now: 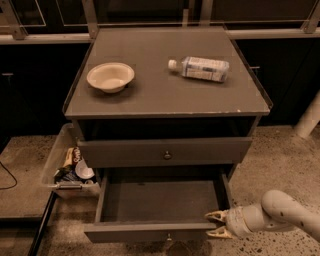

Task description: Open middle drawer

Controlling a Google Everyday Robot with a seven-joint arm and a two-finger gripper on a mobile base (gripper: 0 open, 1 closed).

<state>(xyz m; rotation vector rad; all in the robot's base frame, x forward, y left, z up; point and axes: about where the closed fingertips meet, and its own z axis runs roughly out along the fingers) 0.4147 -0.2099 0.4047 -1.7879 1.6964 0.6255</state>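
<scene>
Lab-like room, speckled floor (282,150), glass partitions (55,15), tool (214,224) beside cabinet (165,95)

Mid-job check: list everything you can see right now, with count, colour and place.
grey wooden cabinet: one, grey, centre of view
round cream bowl: one, cream, left on the cabinet top
clear plastic bottle with white cap: one, clear, lying on its side, right on the cabinet top
closed grey drawer front with round metal knob: one, grey, under the cabinet top
pulled-out grey wooden drawer: one, grey, below the closed front
clear plastic bin: one, clear, on the floor left of the cabinet, holding mixed small items
white post: one, white, right edge
gripper: one, pale, fingers open, at the pulled-out drawer's right front corner
</scene>
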